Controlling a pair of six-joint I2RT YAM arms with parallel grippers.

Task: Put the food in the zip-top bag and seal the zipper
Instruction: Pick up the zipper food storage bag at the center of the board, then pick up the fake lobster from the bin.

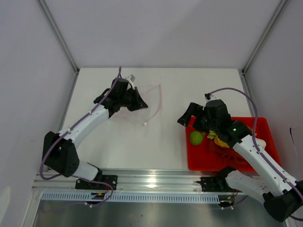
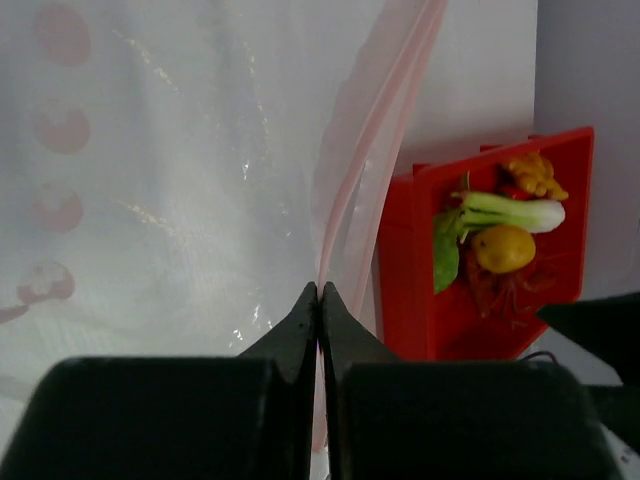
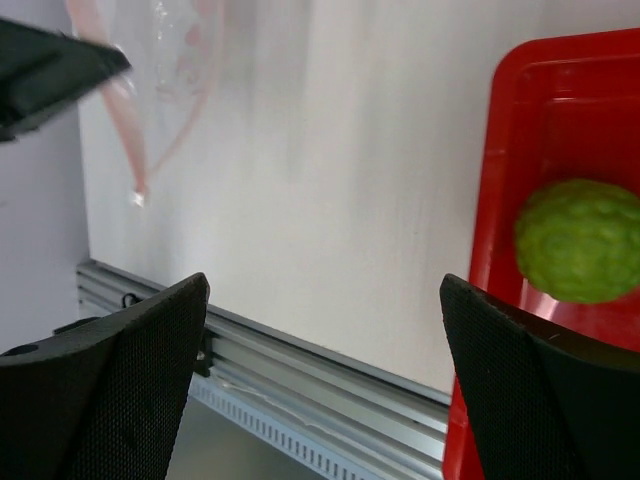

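Left wrist view: the left gripper [image 2: 318, 300] has its jaws pinched together on the zipper [image 2: 375, 130], the pink-red strip running straight into the nip. Whether one lip of the mouth is caught or both cannot be told. The zip-top bag [image 2: 180, 180] is held up over the table [image 1: 165, 142] toward its far edge, left of centre, with its mouth turned toward the red tray [image 2: 400, 300].

The tray sits by the table's right edge, toward the near side, and all the food is in it: the round green fruit [image 3: 580, 240] near its left wall, the yellow piece [image 2: 503, 248], pale-green stalk [image 2: 515, 212] and orange piece [image 2: 535, 175] further in. The right gripper [image 3: 322, 290] stands wide, holding nothing, above the tray's left wall, with the fruit just to one side of its span.

Assessment: the step in hand appears to be taking the first piece while the bag mouth is held.

Recommendations:
- Shift the right gripper over the tray until the fruit is centred between the fingers; the wall lies close and could foul one finger.
- Close across the fruit's widest part, since a round body may roll out.
- Lift the pinched lip so the mouth gapes before delivery.
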